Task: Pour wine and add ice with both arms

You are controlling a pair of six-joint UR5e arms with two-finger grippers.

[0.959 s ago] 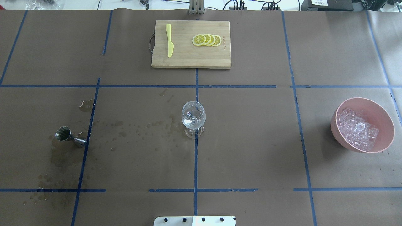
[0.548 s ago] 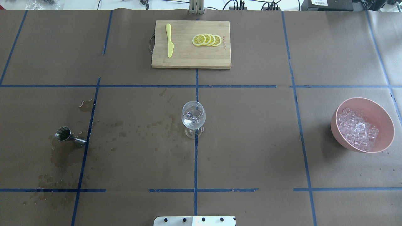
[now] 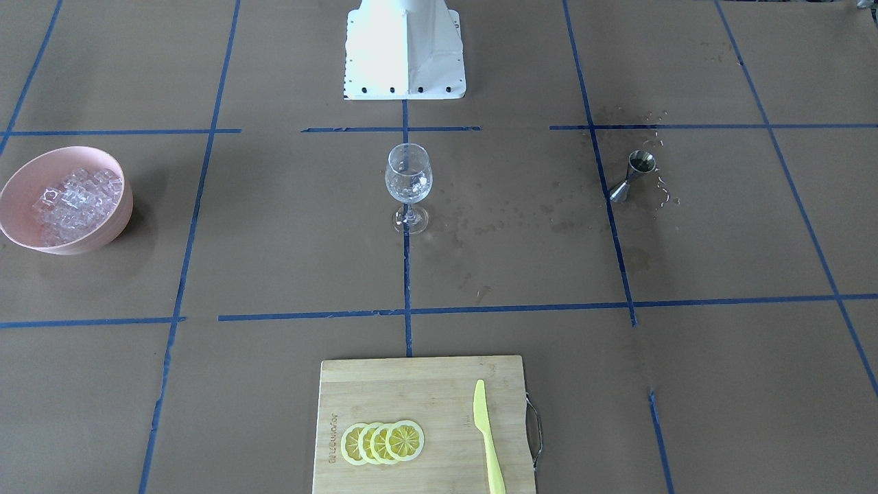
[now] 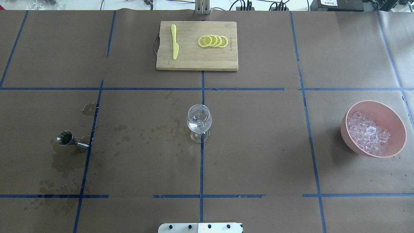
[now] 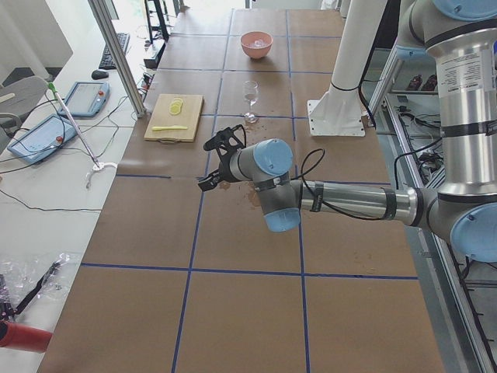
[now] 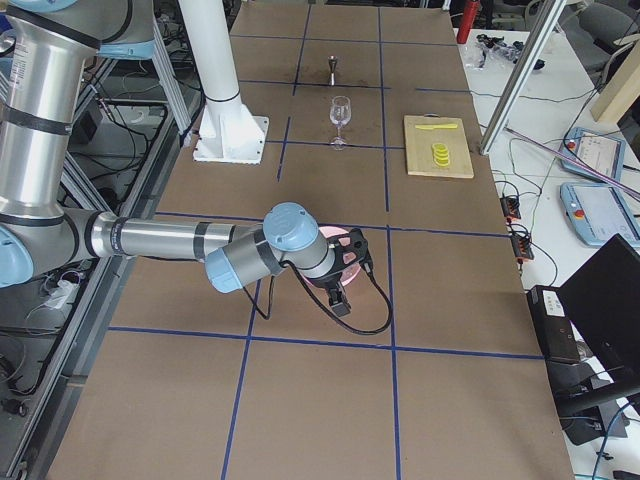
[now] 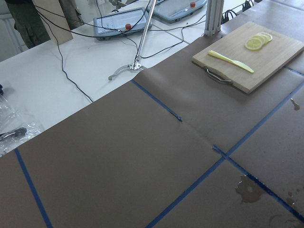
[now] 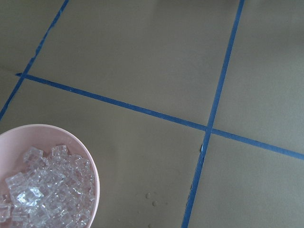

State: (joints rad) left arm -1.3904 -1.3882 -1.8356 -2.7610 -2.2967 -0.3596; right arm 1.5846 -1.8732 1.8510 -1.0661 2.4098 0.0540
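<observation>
A clear wine glass stands upright at the table's middle; something clear glints inside it, and I cannot tell liquid from ice. The ice lies heaped in a pink bowl at the right and shows in the right wrist view. A steel jigger stands at the left. Both arms are outside the overhead view. My left gripper shows only in the exterior left view, high above the table. My right gripper shows only in the exterior right view, to the right of the bowl. Both grippers are open.
A wooden cutting board at the far middle bears yellow lemon slices and a yellow knife. Wet stains mark the brown paper around the jigger and toward the glass. The white pedestal stands at the near edge.
</observation>
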